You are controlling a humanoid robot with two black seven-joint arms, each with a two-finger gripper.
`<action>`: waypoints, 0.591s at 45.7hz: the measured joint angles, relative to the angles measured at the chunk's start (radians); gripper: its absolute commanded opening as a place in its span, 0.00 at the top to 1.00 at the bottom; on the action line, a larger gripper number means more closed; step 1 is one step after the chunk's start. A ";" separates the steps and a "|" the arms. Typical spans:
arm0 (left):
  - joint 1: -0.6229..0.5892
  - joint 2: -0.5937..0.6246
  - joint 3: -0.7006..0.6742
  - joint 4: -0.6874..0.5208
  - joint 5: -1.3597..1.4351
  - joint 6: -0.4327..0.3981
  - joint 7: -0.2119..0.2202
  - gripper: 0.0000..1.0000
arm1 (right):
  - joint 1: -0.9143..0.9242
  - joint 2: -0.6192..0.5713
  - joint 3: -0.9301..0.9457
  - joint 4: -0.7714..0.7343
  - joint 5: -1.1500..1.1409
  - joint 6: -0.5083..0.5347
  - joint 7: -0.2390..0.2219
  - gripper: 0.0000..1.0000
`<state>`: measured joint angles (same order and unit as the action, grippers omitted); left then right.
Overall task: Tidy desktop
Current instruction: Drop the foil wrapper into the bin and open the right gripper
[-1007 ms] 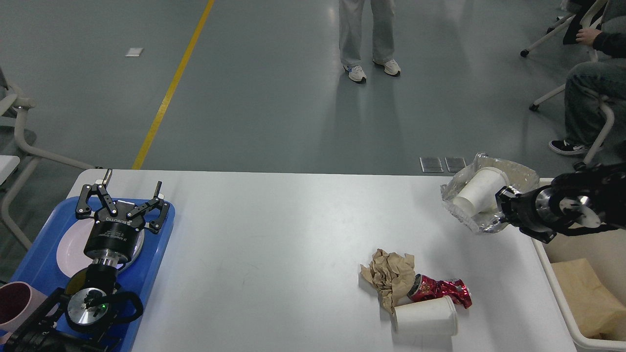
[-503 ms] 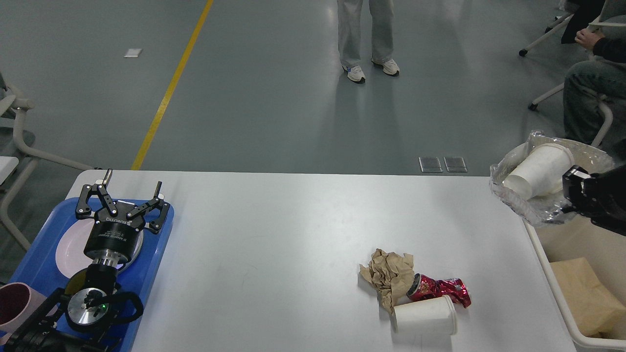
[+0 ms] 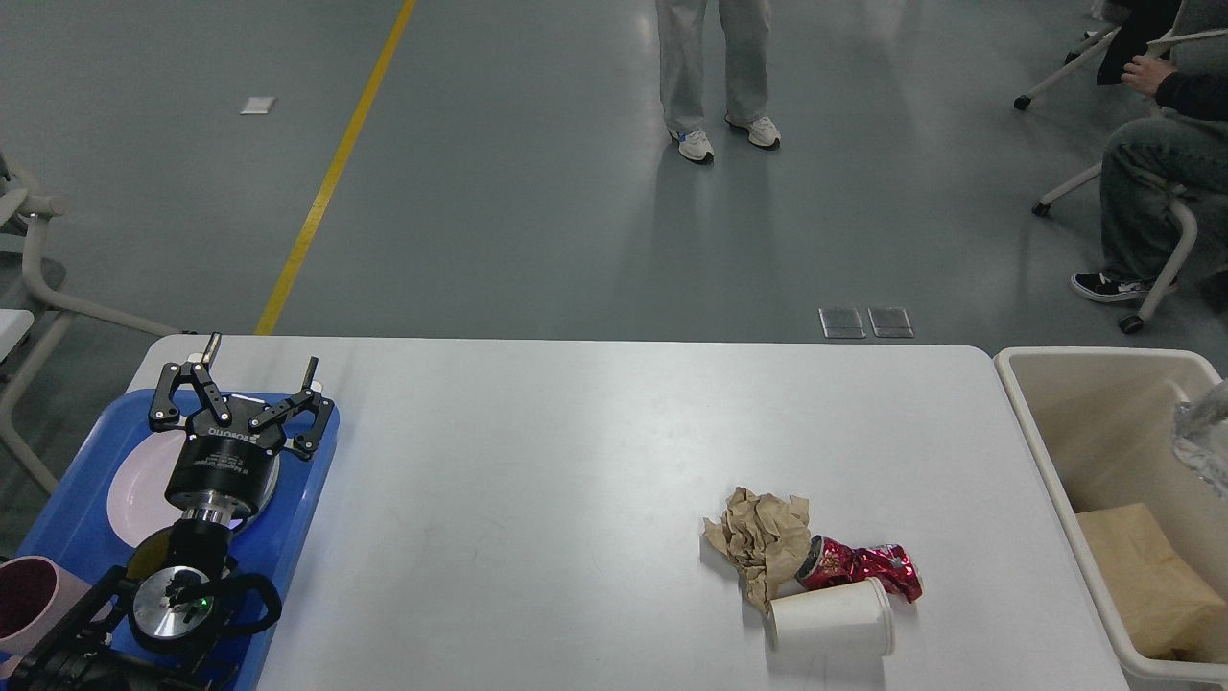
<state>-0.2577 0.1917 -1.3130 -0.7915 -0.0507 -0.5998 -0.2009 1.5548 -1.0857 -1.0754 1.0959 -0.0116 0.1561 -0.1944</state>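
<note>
The white desktop fills the lower part of the head view. Near its front right lie a crumpled brown paper, a crushed red can and a white paper cup on its side, all touching. My left gripper hovers open over the blue tray at the left edge, nothing between its fingers. My right gripper is out of view. Only a scrap of clear plastic shows at the right edge, above the cream bin.
The cream bin beside the desktop's right end holds a brown paper bag. On the blue tray sit a pale pink plate and a pink cup. A person stands beyond the table, another sits at the far right.
My right arm carried the clear plastic container with a white cup rightward off the desktop and out of view; only a bit of plastic remains visible over the bin. The left arm stayed still.
</note>
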 measured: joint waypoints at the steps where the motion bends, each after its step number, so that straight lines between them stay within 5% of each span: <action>1: 0.000 0.000 0.000 0.000 0.000 0.000 0.000 0.04 | -0.047 0.010 0.035 -0.028 -0.002 0.000 0.000 1.00; 12: 0.000 0.000 0.000 0.000 0.000 0.000 0.000 0.04 | -0.466 0.197 0.275 -0.367 -0.004 -0.006 -0.005 1.00; 27: -0.002 0.000 -0.001 0.000 0.000 0.001 0.000 0.04 | -0.875 0.553 0.298 -0.919 -0.012 -0.039 -0.013 1.00</action>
<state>-0.2592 0.1918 -1.3135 -0.7915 -0.0505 -0.5991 -0.2009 0.6799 -0.5326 -0.7774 0.1765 -0.0236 0.1169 -0.2072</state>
